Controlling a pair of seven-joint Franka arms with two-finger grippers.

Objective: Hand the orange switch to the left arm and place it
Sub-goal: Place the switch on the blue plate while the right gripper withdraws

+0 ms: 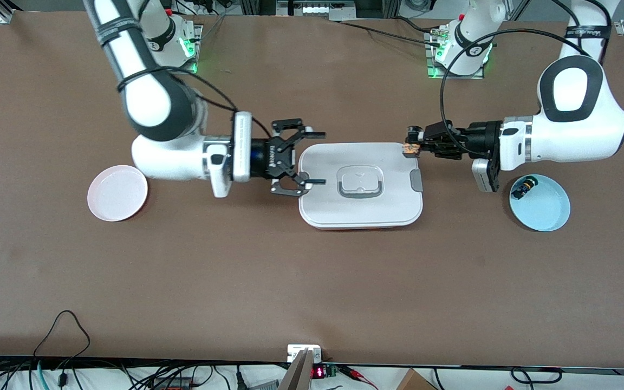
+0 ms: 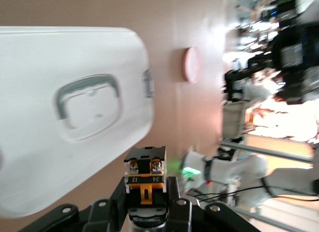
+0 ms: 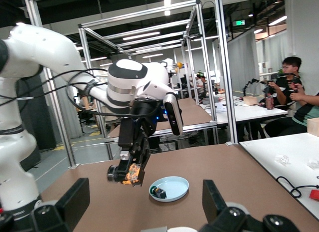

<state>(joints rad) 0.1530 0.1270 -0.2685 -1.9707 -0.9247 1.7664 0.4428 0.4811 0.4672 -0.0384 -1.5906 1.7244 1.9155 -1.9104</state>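
The orange switch (image 1: 411, 150) is clamped in my left gripper (image 1: 413, 146), held in the air over the edge of the white box (image 1: 361, 214) at the left arm's end. In the left wrist view the switch (image 2: 145, 174) sits between the shut fingers (image 2: 174, 199), with the box (image 2: 60, 157) below. My right gripper (image 1: 312, 157) is open and empty, level over the box's edge at the right arm's end. In the right wrist view its fingers (image 3: 74, 201) stand wide apart, and the left gripper (image 3: 127, 169) with the switch (image 3: 131, 173) is ahead.
A pink plate (image 1: 117, 193) lies toward the right arm's end. A light blue plate (image 1: 547, 208) toward the left arm's end holds a small black part with a green tip (image 1: 523, 188). Cables lie along the table edge nearest the front camera.
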